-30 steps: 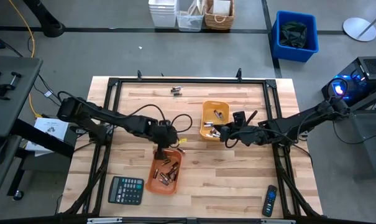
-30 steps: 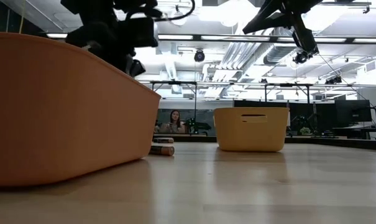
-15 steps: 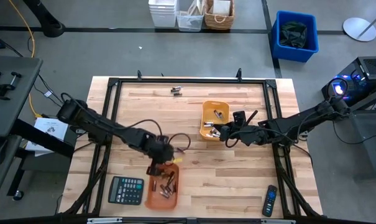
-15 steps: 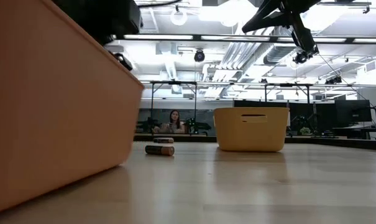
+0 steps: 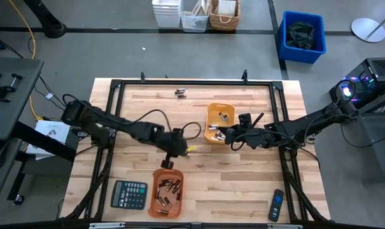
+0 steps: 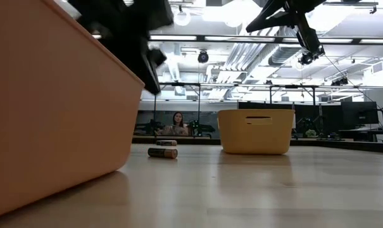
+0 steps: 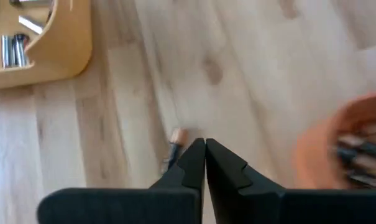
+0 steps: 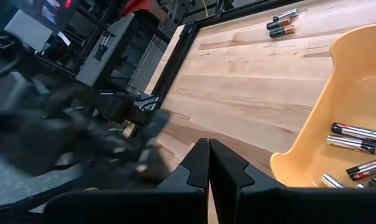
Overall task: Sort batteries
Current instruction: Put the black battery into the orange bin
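- Wooden tabletop carrying two orange trays.
- Near orange tray: batteries heaped, long axes mixed.
- Far tray: a few cells.
- Left tool clenched, empty, above a lone battery.
- Right tool clenched, empty, beside far tray.

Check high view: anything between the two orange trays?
One loose battery lies on the wood between the near tray and the far tray, beside the shut left gripper. High view shows it.

A lab: ceiling ducts, monitors, wooden table.
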`<move>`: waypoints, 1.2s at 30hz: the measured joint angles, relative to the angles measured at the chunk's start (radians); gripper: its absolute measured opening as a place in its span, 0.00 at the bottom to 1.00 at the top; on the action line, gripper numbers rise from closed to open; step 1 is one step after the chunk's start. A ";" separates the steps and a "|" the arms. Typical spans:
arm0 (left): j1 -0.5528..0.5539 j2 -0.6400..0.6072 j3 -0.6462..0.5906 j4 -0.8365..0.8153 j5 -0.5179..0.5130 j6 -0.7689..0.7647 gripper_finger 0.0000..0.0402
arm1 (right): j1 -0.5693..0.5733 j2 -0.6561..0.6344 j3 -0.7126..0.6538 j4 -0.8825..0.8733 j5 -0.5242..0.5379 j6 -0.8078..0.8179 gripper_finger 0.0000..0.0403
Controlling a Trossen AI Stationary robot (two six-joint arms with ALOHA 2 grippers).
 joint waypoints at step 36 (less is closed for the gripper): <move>0.172 0.236 -0.004 0.033 0.202 0.124 0.07 | 0.000 0.000 0.000 0.018 0.048 0.075 0.00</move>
